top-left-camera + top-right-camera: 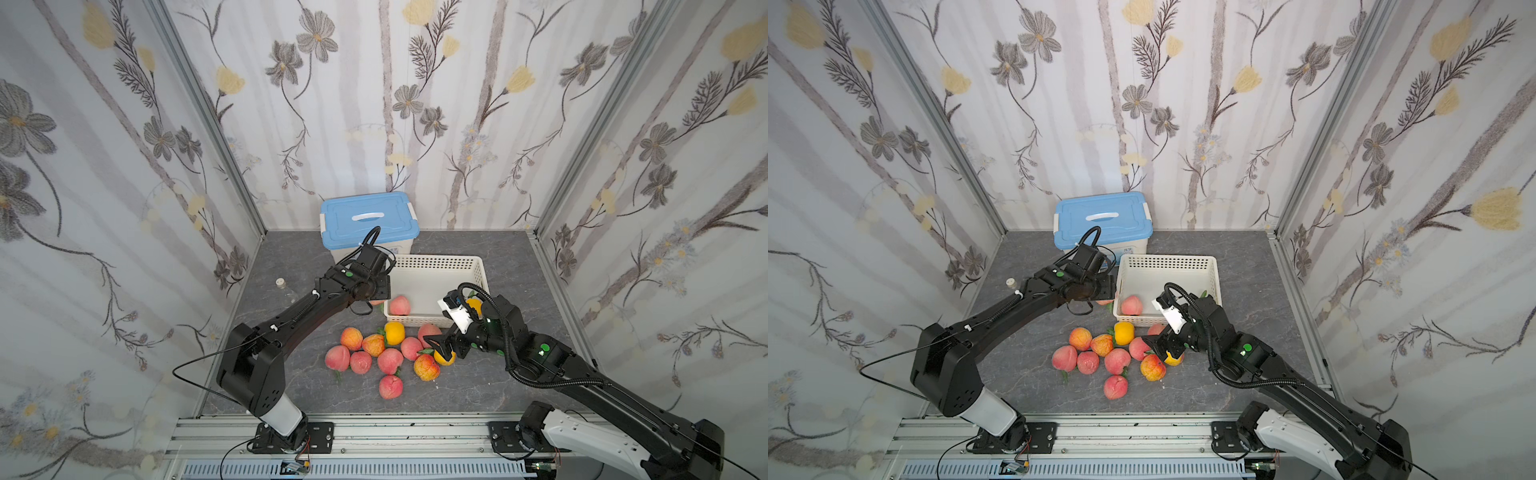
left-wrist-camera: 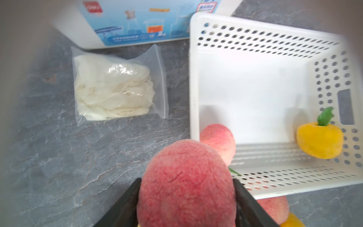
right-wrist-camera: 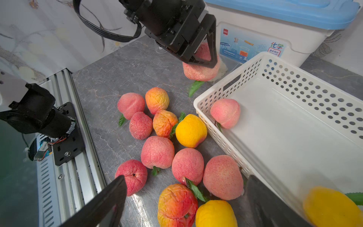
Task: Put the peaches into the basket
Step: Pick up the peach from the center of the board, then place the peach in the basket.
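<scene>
Top views, left claw (image 1: 380, 291): mostly hidden under its own wrist. A sliver of pink shows beneath it, just beside the white perforated basket (image 1: 436, 261).
Top views, basket contents: one pink peach in the basket (image 1: 400, 305) at a near corner, and one yellow peach in the basket (image 1: 473, 305), partly hidden by the right arm.
Top views, loose peaches (image 1: 1117, 360): about eleven, clustered on the grey surface (image 1: 1183, 399) just in front of the basket.
Left wrist view, held pink peach (image 2: 186, 182): clamped between both fingers of the left claw. It hangs outside the basket's corner, above the surface and not yet over the rim.
Left wrist view, bag of whitish pieces (image 2: 114, 86): lies on the surface beside the basket.
Right wrist view, right claw (image 3: 185, 182): spread wide and empty, hovering over the loose peaches next to the basket wall.
Step in hand: probably the left arm's carry to the basket, with the right arm approaching a pick.
Next move calls for: taking the held pink peach across the rim before the fingers part. The right claw must straddle one peach without nudging its neighbours.
</scene>
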`<state>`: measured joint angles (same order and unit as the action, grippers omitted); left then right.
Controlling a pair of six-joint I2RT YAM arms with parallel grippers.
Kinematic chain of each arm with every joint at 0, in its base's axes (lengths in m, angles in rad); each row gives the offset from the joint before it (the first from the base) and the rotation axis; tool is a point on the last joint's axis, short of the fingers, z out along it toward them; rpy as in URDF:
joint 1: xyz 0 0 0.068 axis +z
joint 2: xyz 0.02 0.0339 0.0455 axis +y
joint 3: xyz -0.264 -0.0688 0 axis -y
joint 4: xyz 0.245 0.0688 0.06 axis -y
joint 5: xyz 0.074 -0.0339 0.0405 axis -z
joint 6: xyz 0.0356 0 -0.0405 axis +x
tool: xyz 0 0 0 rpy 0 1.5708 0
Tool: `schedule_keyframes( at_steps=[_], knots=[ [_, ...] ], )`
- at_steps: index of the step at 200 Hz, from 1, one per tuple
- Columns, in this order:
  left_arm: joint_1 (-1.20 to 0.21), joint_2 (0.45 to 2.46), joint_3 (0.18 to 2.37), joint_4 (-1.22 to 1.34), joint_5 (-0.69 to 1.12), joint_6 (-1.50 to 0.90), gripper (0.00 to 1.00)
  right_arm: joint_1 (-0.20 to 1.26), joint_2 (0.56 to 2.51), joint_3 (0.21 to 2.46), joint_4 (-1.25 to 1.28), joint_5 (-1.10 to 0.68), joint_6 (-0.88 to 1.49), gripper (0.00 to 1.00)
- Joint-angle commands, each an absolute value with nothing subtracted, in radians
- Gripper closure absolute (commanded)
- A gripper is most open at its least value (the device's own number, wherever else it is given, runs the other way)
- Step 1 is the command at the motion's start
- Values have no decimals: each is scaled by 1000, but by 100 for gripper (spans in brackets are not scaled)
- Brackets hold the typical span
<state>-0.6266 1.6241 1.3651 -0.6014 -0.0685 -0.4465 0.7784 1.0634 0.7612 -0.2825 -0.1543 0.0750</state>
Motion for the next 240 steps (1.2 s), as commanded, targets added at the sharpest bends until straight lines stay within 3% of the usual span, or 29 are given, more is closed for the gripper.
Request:
schedule_keyframes(
  at_steps=[1, 71, 240],
  knots=[
    [-665, 1702, 1476, -634, -90, -373, 34, 778, 1041, 769, -280, -40, 103, 4],
    [-764, 2047, 1817, -703, -60, -326, 33, 778, 952, 768, -390, 116, 187, 3],
    [-807, 2202, 1813, -671, -29, -356, 26, 778, 939, 724, -441, 148, 247, 2]
  ],
)
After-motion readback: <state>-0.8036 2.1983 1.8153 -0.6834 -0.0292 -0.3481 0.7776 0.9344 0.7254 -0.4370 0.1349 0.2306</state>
